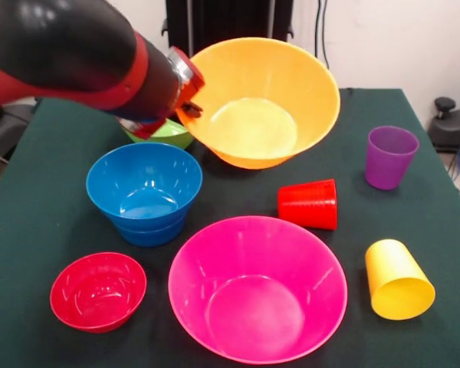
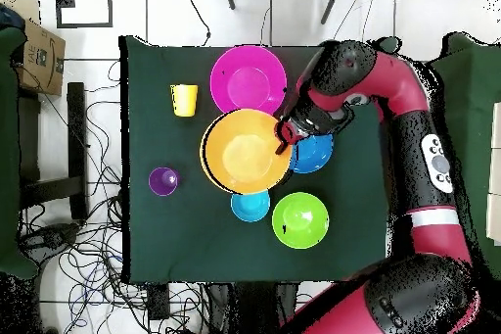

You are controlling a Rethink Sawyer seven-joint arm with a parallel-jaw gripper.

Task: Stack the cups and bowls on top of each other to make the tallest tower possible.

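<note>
My gripper (image 1: pixel 190 103) is shut on the rim of the large orange bowl (image 1: pixel 261 103) and holds it lifted and tilted above the table; in the overhead view the gripper (image 2: pixel 286 140) is at the right rim of the orange bowl (image 2: pixel 243 151). Two blue bowls (image 1: pixel 144 190) sit nested, just left of and below it, also seen from above (image 2: pixel 313 156). The pink bowl (image 1: pixel 257 287), small red bowl (image 1: pixel 98 290) and green bowl (image 1: pixel 169 133) rest on the table. The red cup (image 1: pixel 308 204) and yellow cup (image 1: pixel 397 280) lie on their sides. The purple cup (image 1: pixel 389 157) stands upright.
A small light-blue bowl (image 2: pixel 250 205) sits beside the green bowl (image 2: pixel 300 219) in the overhead view; the front view hides it behind the orange bowl. The table has a dark green cloth (image 1: pixel 46 199). Cardboard boxes (image 2: pixel 34 51) and cables lie off the table.
</note>
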